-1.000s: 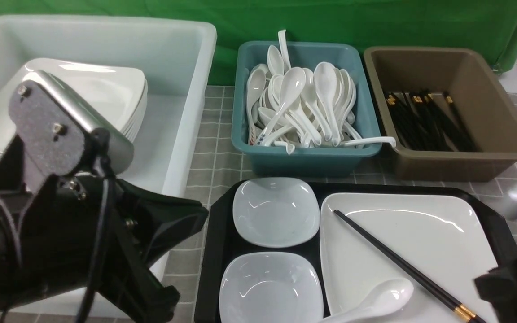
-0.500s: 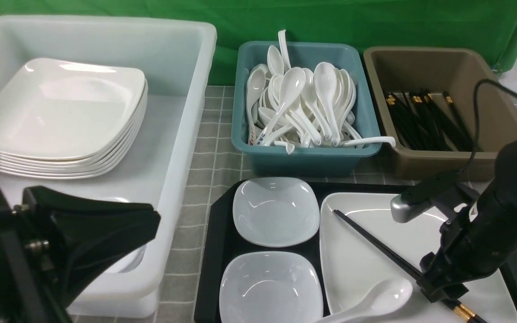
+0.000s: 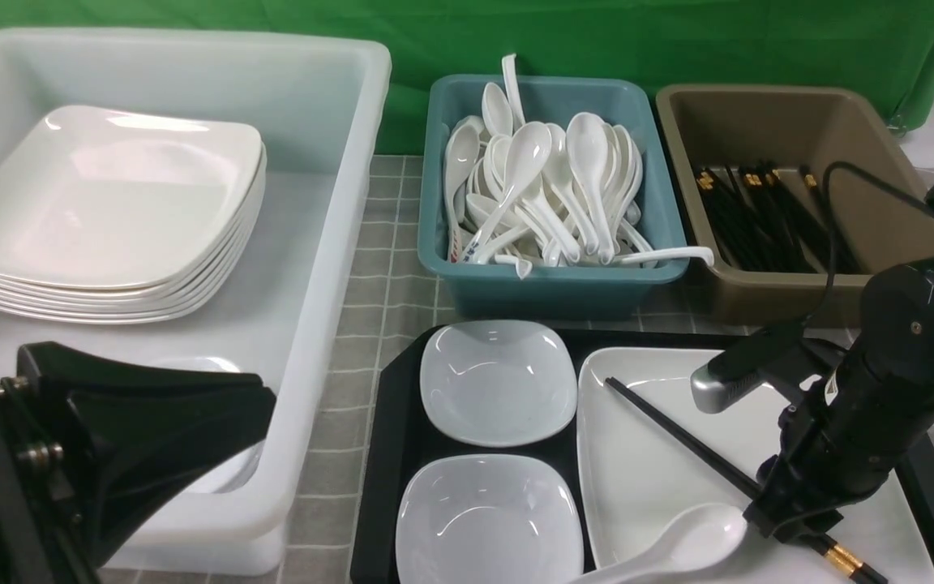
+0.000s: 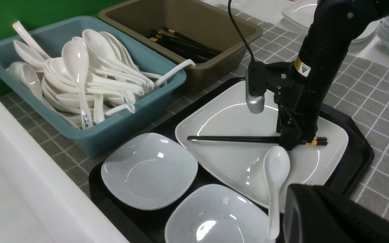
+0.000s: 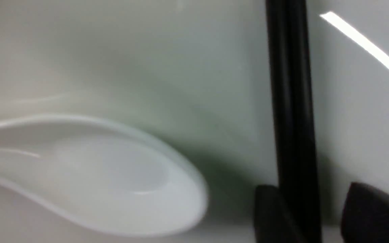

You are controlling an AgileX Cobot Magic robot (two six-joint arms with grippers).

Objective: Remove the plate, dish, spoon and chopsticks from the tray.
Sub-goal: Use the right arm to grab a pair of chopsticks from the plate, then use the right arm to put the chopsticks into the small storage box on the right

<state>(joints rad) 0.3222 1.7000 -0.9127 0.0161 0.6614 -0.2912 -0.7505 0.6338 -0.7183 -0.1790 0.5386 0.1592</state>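
Right jaws: the right gripper [image 5: 316,216] stands tip-down over the tray's [image 3: 390,422] right half, its jaws spread, one on each side of the chopsticks [image 5: 292,118]. One pad [image 5: 270,216] is against the sticks and the other [image 5: 373,216] stands a little apart, so there is no pinch.
Left jaws: the left gripper [image 3: 248,410] hangs off the tray's left side, over the white tub [image 3: 313,268]. Its jaws are pressed together on nothing.
Chopsticks: they lie flat on the plate [image 3: 645,487], slanting from the tray's middle toward its near right corner. The gold-banded ends [image 3: 840,560] stick out past the gripper.
Spoon: the spoon [image 3: 678,543] has its bowl just beside the gripper tip and the sticks. Its handle runs toward the tray's near rim.
Plate: it fills the tray's right half, close to the raised rim.
Dishes: the far dish [image 3: 499,381] and the near dish [image 3: 487,519] fill the tray's left half, just beside the plate.
Far edge: the teal bin of spoons [image 3: 548,284] and the brown bin [image 3: 767,304] stand just past the tray's far rim.
Open room: bare plate surface lies on the far side of the chopsticks, and grey tiled table [image 3: 386,284] shows between the tray and the tub.
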